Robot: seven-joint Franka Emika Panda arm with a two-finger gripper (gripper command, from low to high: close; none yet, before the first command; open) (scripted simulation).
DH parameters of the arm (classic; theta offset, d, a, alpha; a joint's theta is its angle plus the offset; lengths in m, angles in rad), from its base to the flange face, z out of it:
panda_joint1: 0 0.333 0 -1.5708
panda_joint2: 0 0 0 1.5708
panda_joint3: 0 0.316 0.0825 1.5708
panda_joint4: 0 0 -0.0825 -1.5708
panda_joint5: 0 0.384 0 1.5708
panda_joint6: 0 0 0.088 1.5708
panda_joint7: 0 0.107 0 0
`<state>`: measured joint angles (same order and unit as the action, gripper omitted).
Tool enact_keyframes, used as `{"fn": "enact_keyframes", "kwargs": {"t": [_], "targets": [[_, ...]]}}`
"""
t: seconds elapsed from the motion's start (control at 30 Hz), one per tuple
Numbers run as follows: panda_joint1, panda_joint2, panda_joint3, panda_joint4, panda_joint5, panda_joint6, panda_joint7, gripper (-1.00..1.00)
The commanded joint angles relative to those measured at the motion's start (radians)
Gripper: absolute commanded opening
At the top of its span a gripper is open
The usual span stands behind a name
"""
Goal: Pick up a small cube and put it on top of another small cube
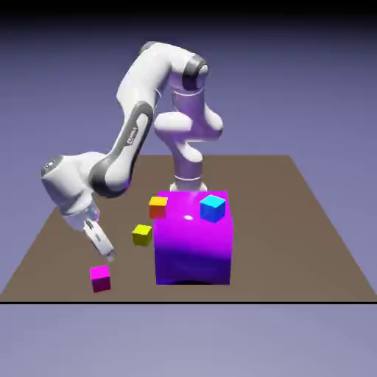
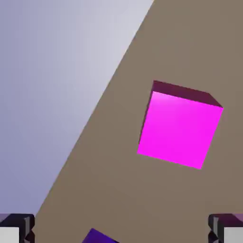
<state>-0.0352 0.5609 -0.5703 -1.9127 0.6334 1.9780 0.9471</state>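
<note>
Gripper (image 1: 109, 255): hanging tilted just above the small magenta cube (image 1: 100, 277), not touching it. In the hand view its two grey fingertips (image 2: 16, 230) are standing wide apart at the bottom corners, both cut off by the frame edge, with nothing between them.

Small magenta cube (image 2: 179, 128): sitting on the brown table (image 1: 294, 221), near the front edge, well to the exterior view's left of the big purple block (image 1: 194, 243).

Yellow cube (image 1: 142, 234): lying just left of the block. Orange cube (image 1: 158, 206): lying by the block's far left corner. Blue cube (image 1: 213, 208): resting on the block's top.

A dark purple corner (image 2: 97, 236) is showing at the hand view's bottom edge, too cropped to identify.
</note>
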Motion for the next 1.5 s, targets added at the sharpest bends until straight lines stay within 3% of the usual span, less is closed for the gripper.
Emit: {"fn": "enact_keyframes", "kwargs": {"t": [0.0,0.17,0.3,0.33,0.47,1.23,1.47], "targets": [[-0.002,0.036,-0.018,0.029,0.020,-0.034,0.007,0.00],[-0.009,0.208,-0.105,0.165,0.117,-0.195,0.038,0.00],[0.000,0.284,-0.049,0.113,0.190,-0.083,-0.005,0.00],[0.000,0.284,-0.049,0.113,0.190,-0.083,-0.005,-1.00],[-0.011,0.194,-0.101,0.150,0.106,-0.190,0.037,-1.00],[-0.159,-0.564,0.102,-0.683,-0.471,0.103,0.012,-1.00],[-0.167,-0.429,0.159,-0.770,-0.356,0.303,-0.082,-1.00]]}}
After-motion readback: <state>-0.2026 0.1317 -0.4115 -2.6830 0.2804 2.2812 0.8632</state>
